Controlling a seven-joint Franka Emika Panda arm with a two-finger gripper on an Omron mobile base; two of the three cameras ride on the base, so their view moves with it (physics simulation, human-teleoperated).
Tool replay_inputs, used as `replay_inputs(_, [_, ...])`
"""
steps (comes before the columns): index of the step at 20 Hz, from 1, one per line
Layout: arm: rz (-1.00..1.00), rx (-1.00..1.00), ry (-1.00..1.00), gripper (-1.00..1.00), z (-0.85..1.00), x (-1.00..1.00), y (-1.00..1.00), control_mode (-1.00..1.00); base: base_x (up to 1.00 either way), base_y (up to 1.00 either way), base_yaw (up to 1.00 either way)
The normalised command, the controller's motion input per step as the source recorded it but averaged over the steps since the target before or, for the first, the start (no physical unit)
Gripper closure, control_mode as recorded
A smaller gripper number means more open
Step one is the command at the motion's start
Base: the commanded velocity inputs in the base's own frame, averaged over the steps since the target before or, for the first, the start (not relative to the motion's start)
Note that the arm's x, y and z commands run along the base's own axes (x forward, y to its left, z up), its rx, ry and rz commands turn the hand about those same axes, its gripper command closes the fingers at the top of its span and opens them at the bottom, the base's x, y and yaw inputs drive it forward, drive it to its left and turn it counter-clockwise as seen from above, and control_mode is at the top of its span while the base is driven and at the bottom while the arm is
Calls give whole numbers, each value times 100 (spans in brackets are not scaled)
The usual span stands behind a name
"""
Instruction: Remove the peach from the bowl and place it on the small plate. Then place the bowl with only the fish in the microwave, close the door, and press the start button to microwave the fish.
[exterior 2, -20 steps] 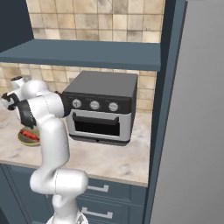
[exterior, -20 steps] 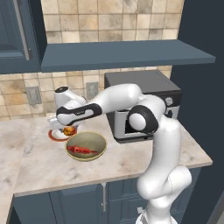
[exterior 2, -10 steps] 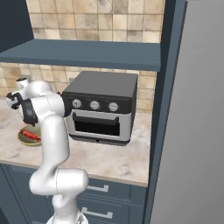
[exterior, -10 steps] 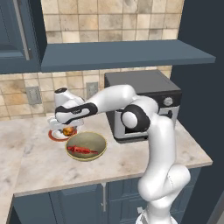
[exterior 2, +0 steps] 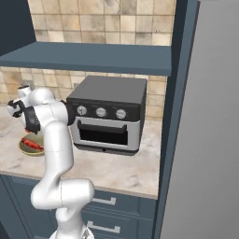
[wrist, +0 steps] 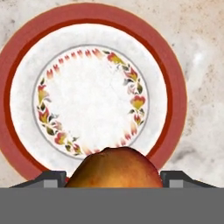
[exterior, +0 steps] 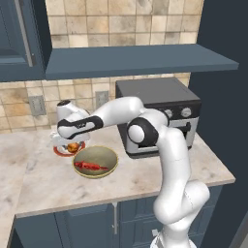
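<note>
**Peach held over the small plate**

The surface (exterior: 58, 184) is pale marble, under a tiled wall and a blue shelf (exterior: 140, 58). In the left base view the gripper (exterior: 69, 143) pinches the peach (exterior: 72, 147) just above the small plate (exterior: 62, 151); the bowl (exterior: 95, 162) with the fish (exterior: 90, 166) lies beside it. The hand view shows the plate's flower pattern and red rim. The right base view shows the toaster oven (exterior 2: 106, 115) with three knobs.
</note>
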Motion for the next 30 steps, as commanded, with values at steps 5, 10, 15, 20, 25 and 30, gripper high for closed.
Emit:
replay_inputs(5, [0,0,0,-100,0,7,0,-100,0,0,0])
replay_inputs(10, [-1,0,0,-100,0,11,0,-100,0,0,0])
replay_inputs(15, [-2,-1,-3,-100,17,18,2,-100,0,0,0])
replay_inputs(20, [0,-4,-18,-100,72,-3,0,-100,0,0,0])
replay_inputs(25, [0,-1,-25,-100,71,-38,0,-100,0,0,0])
replay_inputs(30, [-14,8,-22,-100,24,-94,-35,-100,0,0,0])
